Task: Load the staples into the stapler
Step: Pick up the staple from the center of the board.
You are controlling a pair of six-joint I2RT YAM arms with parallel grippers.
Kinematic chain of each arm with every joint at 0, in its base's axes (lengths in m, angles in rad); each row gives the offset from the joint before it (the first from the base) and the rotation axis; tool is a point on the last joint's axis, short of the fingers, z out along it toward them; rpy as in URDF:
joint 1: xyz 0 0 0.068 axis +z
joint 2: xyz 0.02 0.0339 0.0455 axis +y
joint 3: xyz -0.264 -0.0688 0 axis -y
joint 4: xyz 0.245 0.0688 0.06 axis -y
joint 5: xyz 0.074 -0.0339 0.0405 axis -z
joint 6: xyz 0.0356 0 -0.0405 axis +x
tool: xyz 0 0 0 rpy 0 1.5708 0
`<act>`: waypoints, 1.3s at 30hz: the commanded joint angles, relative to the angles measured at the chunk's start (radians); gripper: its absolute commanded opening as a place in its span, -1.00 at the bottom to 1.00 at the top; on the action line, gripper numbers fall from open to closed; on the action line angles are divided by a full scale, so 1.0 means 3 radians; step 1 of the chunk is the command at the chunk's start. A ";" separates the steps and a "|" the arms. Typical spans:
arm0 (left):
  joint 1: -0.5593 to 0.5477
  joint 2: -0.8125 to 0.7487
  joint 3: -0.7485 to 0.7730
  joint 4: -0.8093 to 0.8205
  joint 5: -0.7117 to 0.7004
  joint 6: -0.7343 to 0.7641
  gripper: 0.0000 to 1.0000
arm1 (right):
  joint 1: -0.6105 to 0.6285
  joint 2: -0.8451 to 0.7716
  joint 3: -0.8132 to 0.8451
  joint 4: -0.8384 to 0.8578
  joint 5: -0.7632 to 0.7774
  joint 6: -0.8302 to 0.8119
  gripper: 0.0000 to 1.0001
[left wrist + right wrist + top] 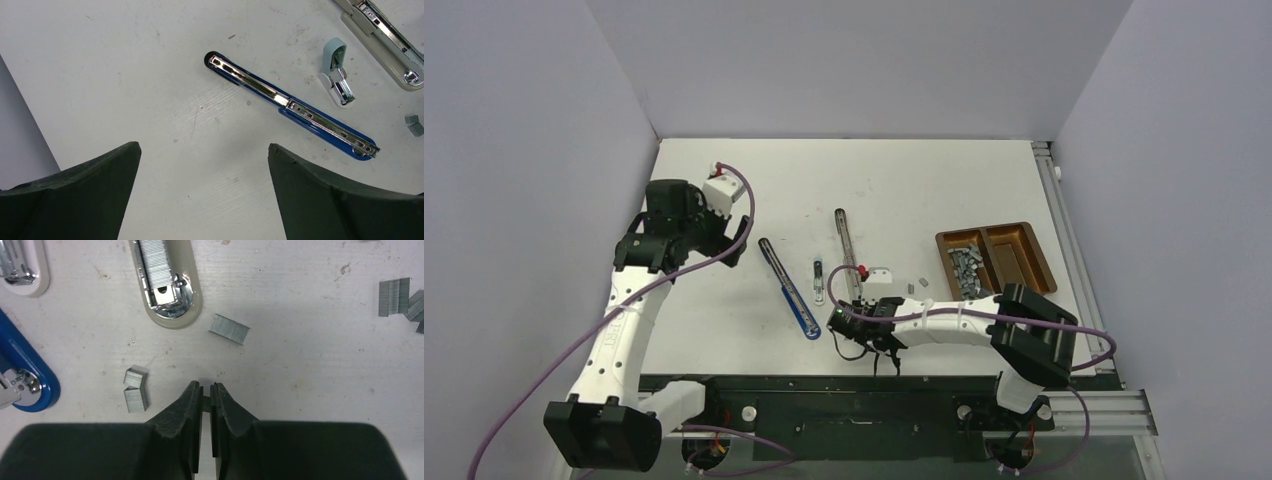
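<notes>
An open beige stapler (846,250) lies mid-table; its near end (172,315) shows a silvery row of staples in the channel. My right gripper (206,392) (876,328) is shut just in front of that end, and a small grey staple strip (206,401) is pinched between its tips. Loose staples lie around it: one strip (229,329) ahead, two short pieces (135,395) to the left, more (395,297) at the right. My left gripper (204,150) (724,240) hangs open over bare table, holding nothing, left of the blue stapler.
A blue stapler (789,290) (295,107) lies opened flat left of the beige one. Between them sits a small pale blue-green stapler (818,280) (336,70). A brown two-part tray (1024,255) at the right holds a heap of staples (964,268).
</notes>
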 commanded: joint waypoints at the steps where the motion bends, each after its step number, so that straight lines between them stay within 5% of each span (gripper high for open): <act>1: 0.0016 0.0046 0.0041 0.0157 0.0028 -0.0049 0.97 | 0.0125 -0.0177 0.0254 -0.0073 0.0275 -0.0237 -0.83; 20: 0.0026 0.0410 0.0206 0.0133 0.0014 -0.0211 0.97 | -0.0159 0.0346 0.0971 0.0951 0.0218 -0.1507 -0.82; 39: 0.0031 0.0669 0.0298 0.0170 -0.0016 -0.0227 0.97 | -0.0283 0.0768 0.1183 0.1177 -0.0099 -0.1727 -0.83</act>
